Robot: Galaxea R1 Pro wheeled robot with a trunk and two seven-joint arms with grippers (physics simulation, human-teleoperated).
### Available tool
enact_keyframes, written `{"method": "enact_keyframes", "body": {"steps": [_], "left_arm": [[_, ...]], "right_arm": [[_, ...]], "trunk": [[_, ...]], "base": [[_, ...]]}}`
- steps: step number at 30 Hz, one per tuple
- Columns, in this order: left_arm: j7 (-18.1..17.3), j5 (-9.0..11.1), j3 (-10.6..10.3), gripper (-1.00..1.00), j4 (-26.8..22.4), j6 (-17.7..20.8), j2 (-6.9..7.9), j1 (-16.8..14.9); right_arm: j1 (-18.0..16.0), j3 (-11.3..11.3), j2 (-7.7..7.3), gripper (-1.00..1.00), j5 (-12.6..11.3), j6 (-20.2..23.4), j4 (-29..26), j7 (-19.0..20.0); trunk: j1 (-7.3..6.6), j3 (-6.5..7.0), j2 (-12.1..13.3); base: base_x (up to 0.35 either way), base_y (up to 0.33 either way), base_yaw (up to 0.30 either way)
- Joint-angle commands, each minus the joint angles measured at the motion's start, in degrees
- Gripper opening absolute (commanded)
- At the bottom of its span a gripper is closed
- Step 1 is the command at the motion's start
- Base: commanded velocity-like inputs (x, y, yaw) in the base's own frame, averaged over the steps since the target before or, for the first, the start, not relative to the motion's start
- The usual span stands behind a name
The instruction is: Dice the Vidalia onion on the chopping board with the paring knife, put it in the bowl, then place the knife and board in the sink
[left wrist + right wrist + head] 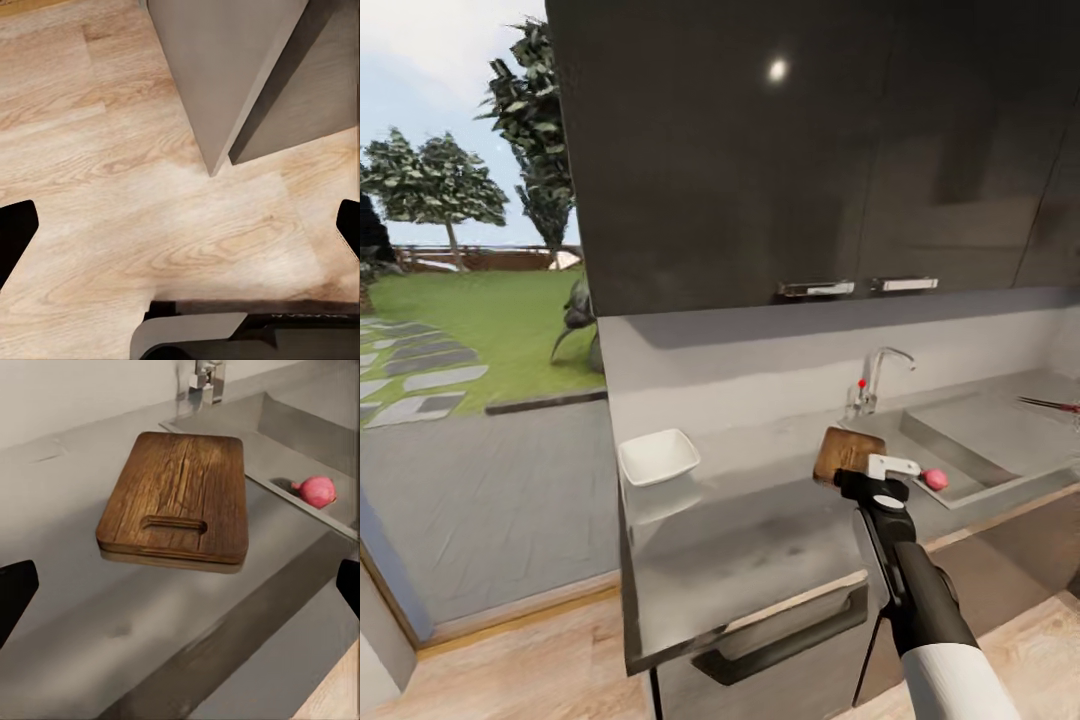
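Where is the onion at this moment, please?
In the head view the onion lies in the sink, near its front edge, just right of the chopping board on the countertop and of the right gripper.

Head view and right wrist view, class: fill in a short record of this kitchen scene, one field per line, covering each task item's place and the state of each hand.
onion: in the sink, whole
chopping board: flat on the countertop, beside the sink
bowl: on the countertop, near its left end
paring knife: on the drainboard, at the far right
right hand: open, hanging near the board
left hand: open, over wooden floor
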Motion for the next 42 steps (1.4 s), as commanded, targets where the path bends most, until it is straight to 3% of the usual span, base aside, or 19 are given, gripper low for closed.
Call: {"method": "enact_keyframes", "body": {"steps": [1,10,15,16,20,23,27,30,31,36,37,42], "left_arm": [[0.0,0.0,0.0,1.00,0.0,-0.2,-0.01,0.0],[0.0,0.0,0.0,1.00,0.0,-0.2,-0.01,0.0],[0.0,0.0,0.0,1.00,0.0,-0.2,-0.01,0.0],[0.0,0.0,0.0,1.00,0.0,-0.2,0.01,0.0],[0.0,0.0,0.0,1.00,0.0,-0.2,0.02,0.0],[0.0,0.0,0.1,1.00,0.0,-0.2,0.06,0.0],[0.0,0.0,0.1,1.00,0.0,-0.2,0.07,0.0],[0.0,0.0,0.1,1.00,0.0,-0.2,0.08,0.0],[0.0,0.0,0.0,1.00,0.0,-0.2,0.08,0.0],[0.0,0.0,0.0,1.00,0.0,-0.2,0.08,0.0],[0.0,0.0,0.0,1.00,0.0,-0.2,0.08,0.0],[0.0,0.0,0.0,1.00,0.0,-0.2,0.08,0.0]], "right_arm": [[0.0,-0.1,0.05,1.00,0.0,0.3,0.1,-0.1],[0.0,-3.4,0.26,1.00,0.0,0.8,0.4,-1.0],[-0.1,-3.8,2.64,1.00,-0.1,1.1,1.4,-6.0],[-0.1,-3.7,3.45,1.00,-0.2,1.1,1.5,-8.8],[-0.2,-3.7,4.07,1.00,-0.6,1.3,1.6,-10.9],[-0.4,-3.7,4.33,1.00,-2.9,3.1,1.6,-11.5],[-1.4,-3.7,4.40,1.00,-8.6,6.4,1.6,-11.8],[-1.8,-3.7,4.33,1.00,-10.2,6.9,1.6,-12.3],[-2.3,-3.7,4.08,1.00,-11.0,7.3,1.6,-14.2],[-5.5,-3.7,3.90,1.00,-11.2,10.7,1.7,-16.0],[-8.7,-3.7,3.53,1.00,-11.1,14.7,2.1,-16.4],[-16.1,-3.8,0.85,1.00,-11.0,17.1,8.5,-16.5]], "trunk": [[0.05,0.04,0.0],[0.05,0.28,0.0],[0.05,0.28,0.0],[0.05,0.28,0.0],[0.05,0.28,0.0],[0.05,0.28,0.0],[0.05,0.28,0.0],[0.05,0.28,0.0],[0.05,0.28,0.0],[0.05,0.28,0.0],[0.05,0.28,0.0],[0.05,0.28,0.0]], "base": [[0.284,0.001,-0.210],[0.194,0.000,-0.090],[0.011,0.057,-0.003],[0.002,0.188,-0.001],[0.001,0.238,0.000],[0.000,0.277,0.000],[0.000,0.172,0.000],[0.000,0.048,0.000],[0.000,0.011,0.000],[0.000,0.005,0.000],[0.000,0.000,0.000],[0.000,0.000,0.000]]}}
